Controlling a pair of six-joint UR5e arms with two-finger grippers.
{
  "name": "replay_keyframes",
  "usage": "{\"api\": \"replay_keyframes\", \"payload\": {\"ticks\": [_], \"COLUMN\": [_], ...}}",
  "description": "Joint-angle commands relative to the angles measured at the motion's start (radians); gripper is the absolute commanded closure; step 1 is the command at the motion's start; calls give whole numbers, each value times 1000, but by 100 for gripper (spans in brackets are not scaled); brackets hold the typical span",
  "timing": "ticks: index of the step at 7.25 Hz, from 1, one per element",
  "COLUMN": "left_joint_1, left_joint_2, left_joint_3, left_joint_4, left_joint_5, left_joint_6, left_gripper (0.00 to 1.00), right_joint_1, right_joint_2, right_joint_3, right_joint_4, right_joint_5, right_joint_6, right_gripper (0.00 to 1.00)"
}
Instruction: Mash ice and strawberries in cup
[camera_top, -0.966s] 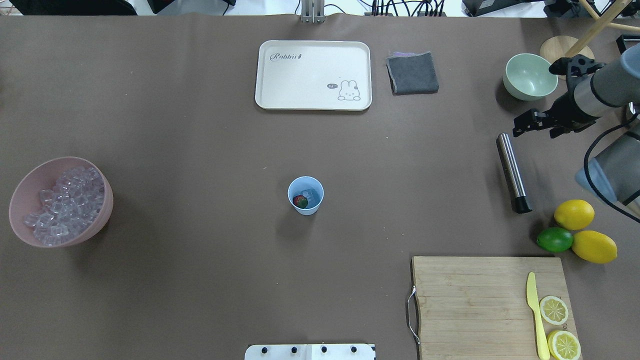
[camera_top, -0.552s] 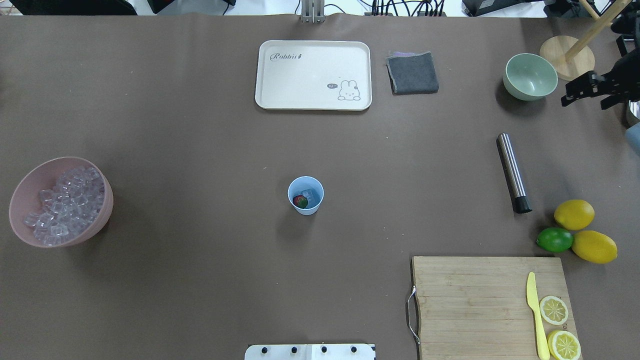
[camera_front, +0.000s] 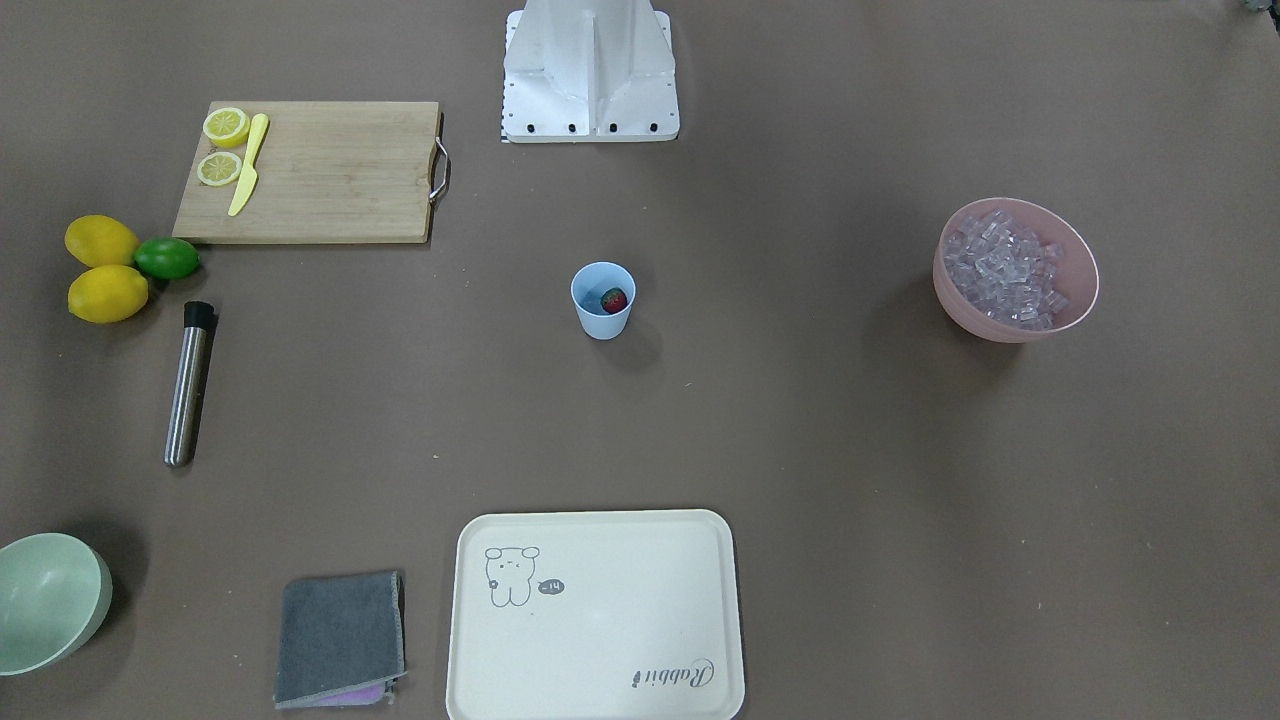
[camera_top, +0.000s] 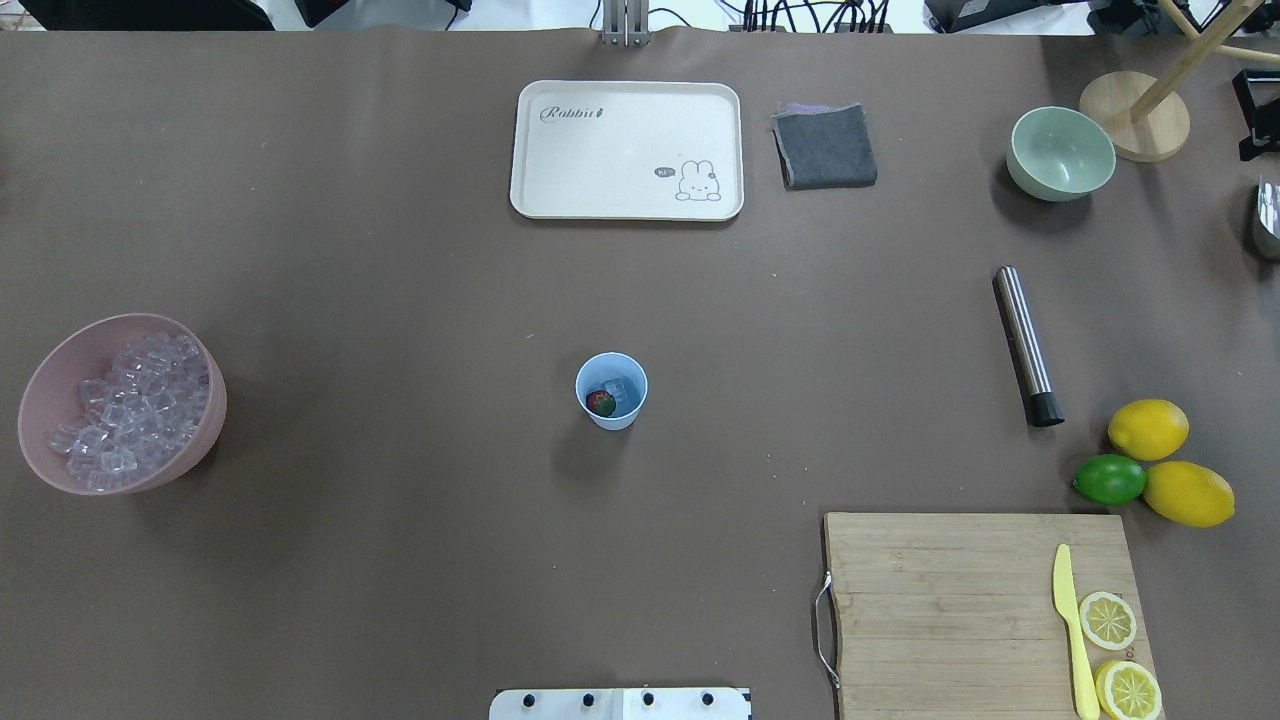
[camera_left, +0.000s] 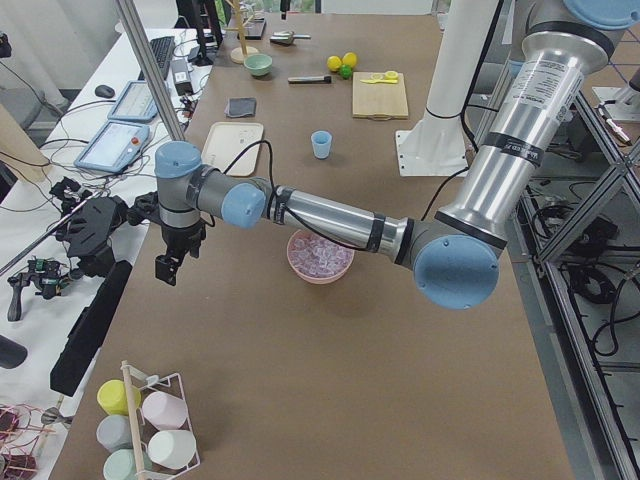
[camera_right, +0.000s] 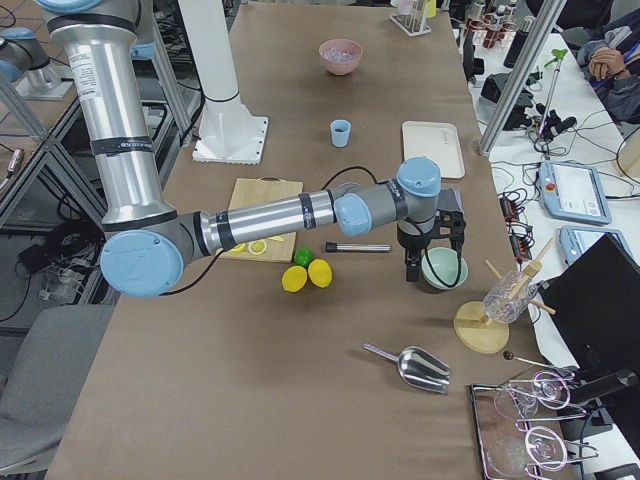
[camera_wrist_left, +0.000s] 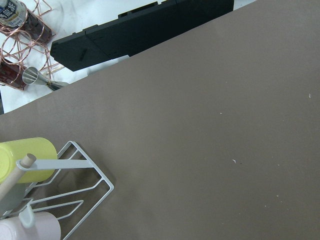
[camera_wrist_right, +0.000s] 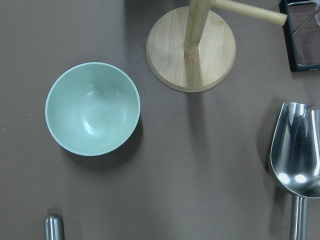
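Right gripper (camera_right: 432, 255) now seemingly near green bowl (camera_right: 442, 270)

Robotics lab: robot arm (camera_right: 270, 212), white pedestal (camera_front: 590, 70) at 12 o'clock in front view, paper-covered table (camera_top: 400, 250), tangled cables (camera_top: 800, 15), teach pendants (camera_right: 575, 190) at 3 o'clock.

Tray (camera_top: 620, 150) reads "Rabbit" w/ small "hi" bubble by bunny drawing (camera_top: 698, 181).
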Motion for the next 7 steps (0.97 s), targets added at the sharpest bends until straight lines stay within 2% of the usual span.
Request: {"api": "replay_keyframes", "payload": {"ticks": [1,2,3,5,6,7], "left_joint_1": [0,0,0,-11,-14,-15], "left_joint_2": [-10,-10,-10,-9,5,32], "left_joint_3": [-14,-26,-47,-150,-168,-187], "left_joint_4": [11,11,28,159,164,161], "left_joint_5": [-3,-4,-5,-4,-5,-5], "left_joint_6": [-154,-220,-227,-226,-226,-224], "left_gripper": [2,2,2,2,2,2], "right_joint_1": [-8,2,33,71,67,70], "right_joint_2": [-4,-4,4,1,21,42], "right_joint_3": [3,3,9,32,42,59], "right_joint_4": [-6,-7,-64,-173,-242,-294], "right_joint_5": [-81,-94,-97,-152,-193,-209], "right_joint_6": [-4,-59,-94,-133,-233,-245], "right_gripper": [0,0,0,0,0,0]}}
